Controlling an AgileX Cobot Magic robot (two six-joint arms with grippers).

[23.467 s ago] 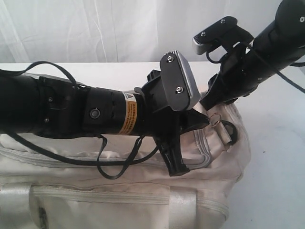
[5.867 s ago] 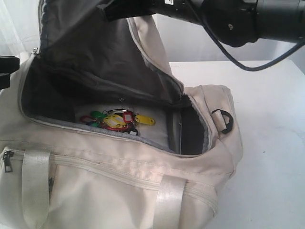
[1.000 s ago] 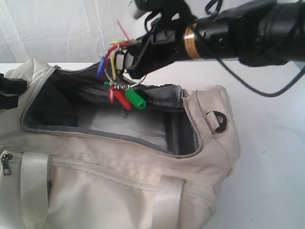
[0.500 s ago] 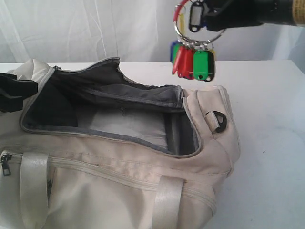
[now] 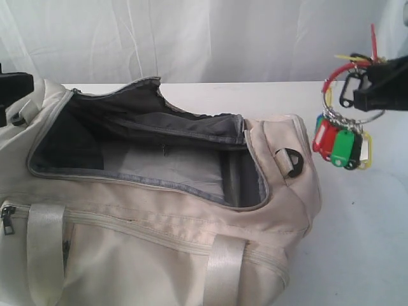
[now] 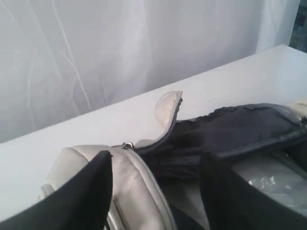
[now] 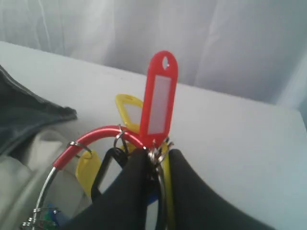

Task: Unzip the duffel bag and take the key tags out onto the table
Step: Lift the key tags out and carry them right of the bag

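— Tags [image 5: 341, 143] dangle just past the bag [image 5: 159, 217], above the desk [image 5: 363, 248], right tool [image 7: 156, 160] pinched shut on their ring.
— Thin grip! One swing could shake them loose early, or hook the bag's end.

Pinched in right gripper [image 7: 155, 161]: key tags [image 7: 160, 96] ring, red tag upright; duffel bag [image 7: 21, 165] beside, table [image 7: 235, 134] behind

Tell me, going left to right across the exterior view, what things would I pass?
The open duffel bag → the black D-ring at its right end → the key tags, hanging clear of the bag.
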